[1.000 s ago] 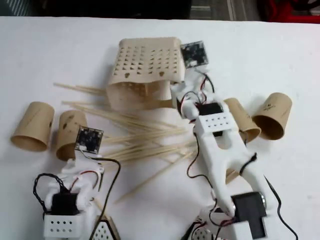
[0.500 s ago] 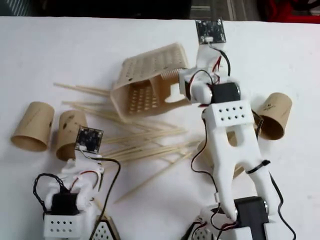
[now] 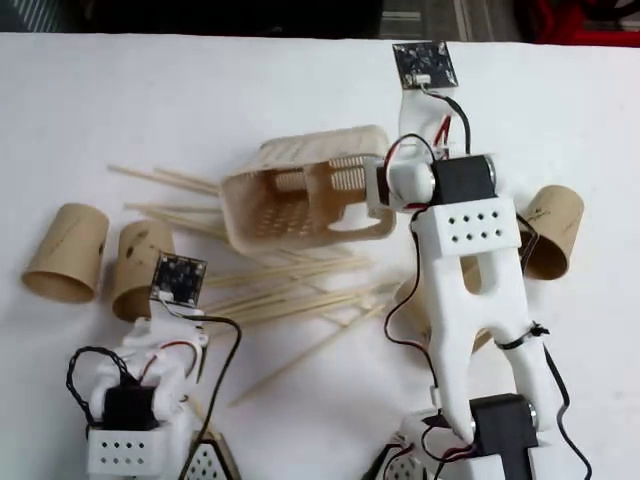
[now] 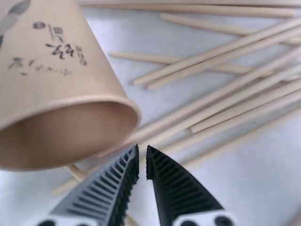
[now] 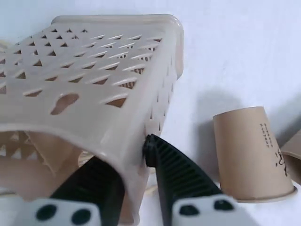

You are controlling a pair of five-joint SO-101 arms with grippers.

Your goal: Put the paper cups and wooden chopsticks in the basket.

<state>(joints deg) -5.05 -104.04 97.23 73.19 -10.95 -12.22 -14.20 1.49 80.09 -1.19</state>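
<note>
On the left of the table [image 3: 100, 100], the far-left cup [image 3: 65, 252] and the second cup [image 3: 140, 268] lay on their sides, just beside each other. Being thin paper, they were probably light, easily crushed and inclined to roll. A gentle pinch across the open rim looked the best hold. The left gripper [image 4: 142, 155] sat just beside the second cup's rim, its jaws almost together with a thin slit between them and nothing held.

The chopsticks [image 3: 290, 290] lay fanned across the middle, several crossing. They seemed stiff, light and smooth, and they lay flat, so a hold near mid-length would suit.

The basket [image 3: 310, 195] was tilted rather than upright, over the sticks' far ends. The right gripper [image 5: 127, 155] was clamped on its wall, one finger inside and one outside. The perforated plastic looked light and slightly flexible. The right-hand cup [image 3: 550, 230] lay on its side at the far right.

From above, the basket covered some stick ends. The right arm lay over at least one more cup, so the count on that side could not be told. Nor could it be told whether the basket touched the table.
</note>
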